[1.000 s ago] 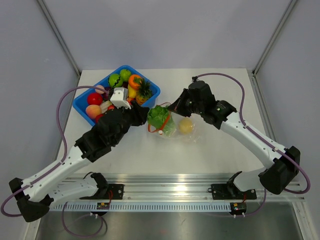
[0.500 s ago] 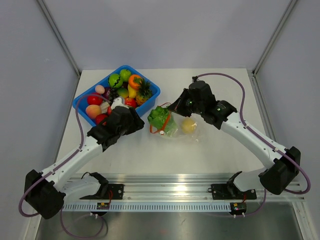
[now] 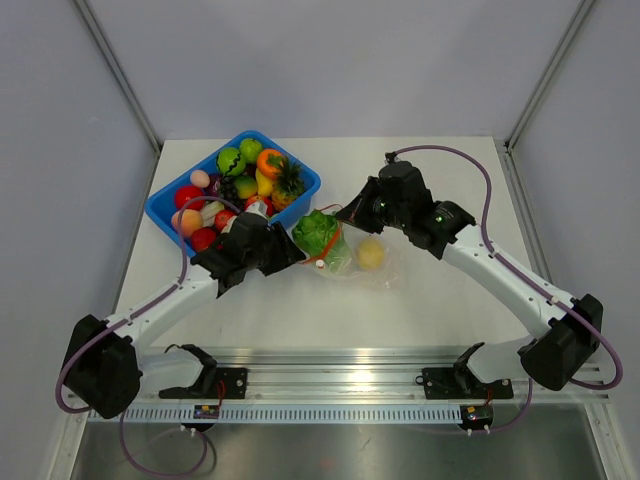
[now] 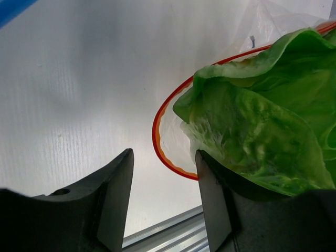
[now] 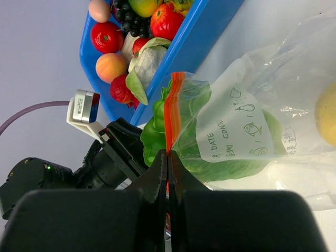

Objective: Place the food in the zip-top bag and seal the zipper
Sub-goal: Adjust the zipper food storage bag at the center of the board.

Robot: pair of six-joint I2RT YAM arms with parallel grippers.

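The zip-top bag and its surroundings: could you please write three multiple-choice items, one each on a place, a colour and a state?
1. In the top view, where does the blue bin lie relative to the zip-top bag?
A. left and farther back
B. right
C. nearer the arm bases

2. What colour is the zipper?
A. blue
B. black
C. red-orange

3. How is the right gripper?
A. open wide
B. shut on the zipper
C. out of sight

Key: 1 A, the bin sits toward the far left of the table, with the bag mid-table. 2 C, the strip along the bag's mouth is red-orange. 3 B, in the right wrist view the fingers meet on the strip.
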